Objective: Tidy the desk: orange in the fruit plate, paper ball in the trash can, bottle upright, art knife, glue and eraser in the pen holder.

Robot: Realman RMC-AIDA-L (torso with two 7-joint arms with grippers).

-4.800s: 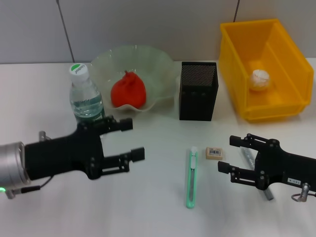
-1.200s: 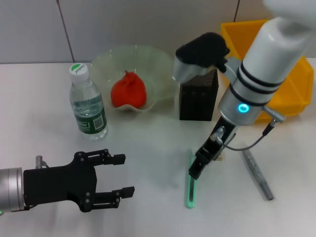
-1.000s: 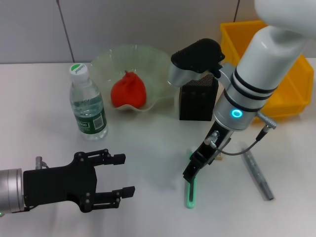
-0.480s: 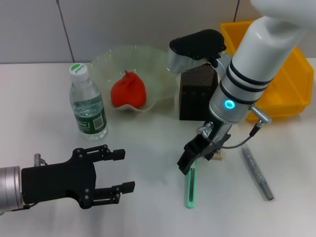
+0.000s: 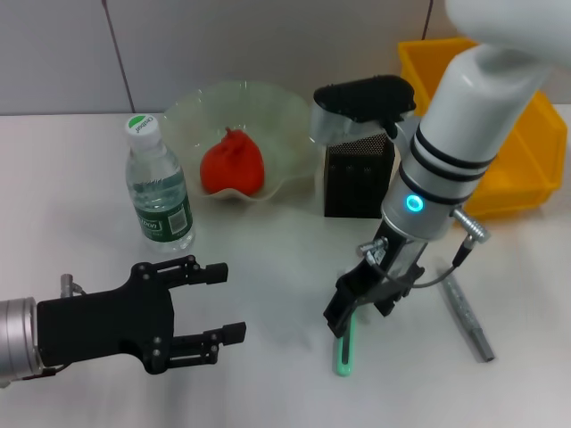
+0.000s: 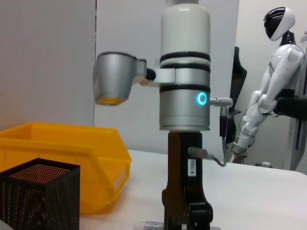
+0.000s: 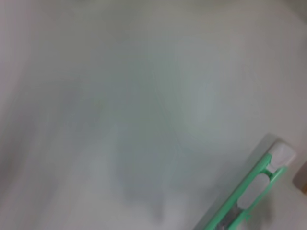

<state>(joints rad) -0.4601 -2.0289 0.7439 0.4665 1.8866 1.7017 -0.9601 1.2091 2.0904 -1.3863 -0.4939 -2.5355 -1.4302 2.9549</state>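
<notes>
- The slim green plastic art knife (image 5: 344,349) lies flat on the white desk (image 5: 268,267) in the lower centre of the head view, its long axis running up and down the frame; in the right wrist view it shows at the lower right corner (image 7: 249,191), white tip uppermost.
- Over the last second the right gripper (image 5: 359,299) has come down from the right to the knife's upper end and now sits directly over it, hiding that end; a few seconds ago this arm was low at the lower right of the frame, level with the desk.
- That means the knife pick-up is in hand, not yet done: the knife rests on the desk.
- The right claw's fingers are apart, though the left wrist view cuts them off at the bottom edge.
- The small tan eraser is now hidden behind the right arm; the grey glue stick (image 5: 467,316) lies just right of the gripper, tilted.
- The black mesh pen holder (image 5: 357,183) stands above, centre frame, the knife's goal.
- The left gripper (image 5: 214,303) hovers at lower left, fingers apart, empty, barely shifted.
- Already settled: orange (image 5: 232,164) in the pale green wavy plate (image 5: 192,111), clear bottle (image 5: 157,189) upright, paper ball presumably in the yellow bin (image 5: 526,178), hidden now.
</notes>
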